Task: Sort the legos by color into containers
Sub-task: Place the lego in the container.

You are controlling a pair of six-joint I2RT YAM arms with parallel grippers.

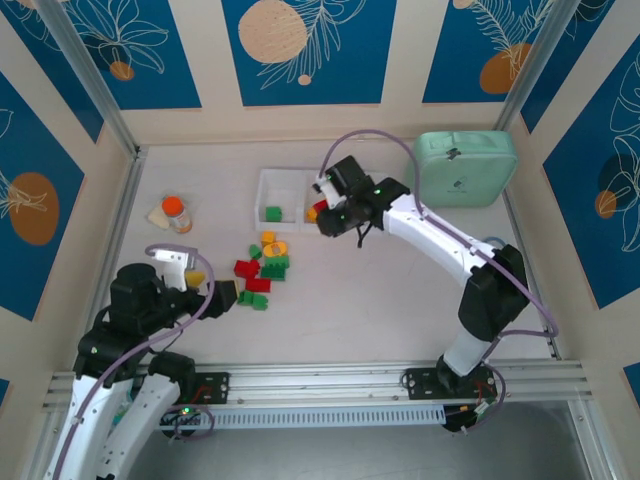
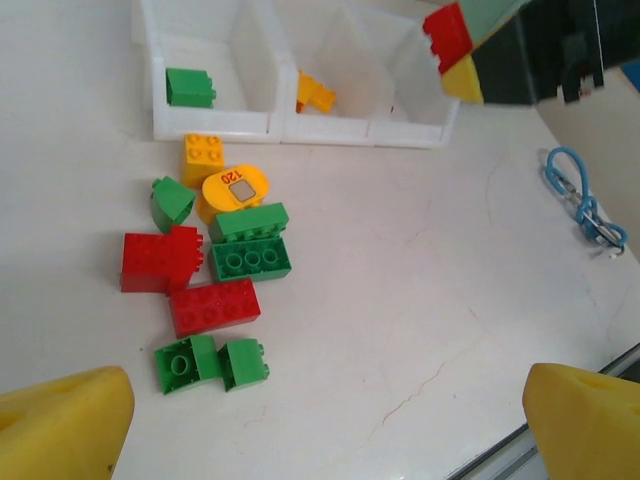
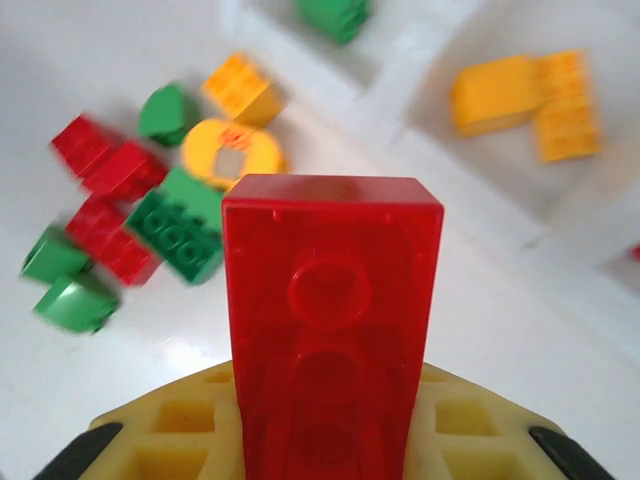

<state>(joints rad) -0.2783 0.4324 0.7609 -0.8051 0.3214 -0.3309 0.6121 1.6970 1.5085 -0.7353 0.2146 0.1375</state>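
The red brick (image 3: 330, 300) sits clamped in your right gripper (image 1: 323, 207), its near end pinched between the closed yellow pads (image 3: 200, 430) and most of its length jutting forward past the fingertips. Its long axis runs straight out along the fingers, away from the wrist camera, and a broad face with round marks is turned toward that lens. Seen from above, the brick hangs over the middle part of the tray (image 1: 268, 178), off the table (image 1: 330, 310). Beyond it, a green brick (image 2: 190, 87) lies in the tray's left compartment and yellow bricks (image 3: 530, 95) lie in the middle one, with a white divider standing between them. Just in front of the tray, the pile (image 2: 215, 270) of loose red, green and yellow bricks lies on the table, many of them touching. Your left gripper (image 2: 325, 435) hovers near that pile with its fingers spread wide, holding nothing. A bottle (image 1: 176, 212) stands left of the tray, a mint case (image 1: 465, 168) lies to its right, well apart, and a blue cable (image 2: 580, 200) lies on the table right of the pile
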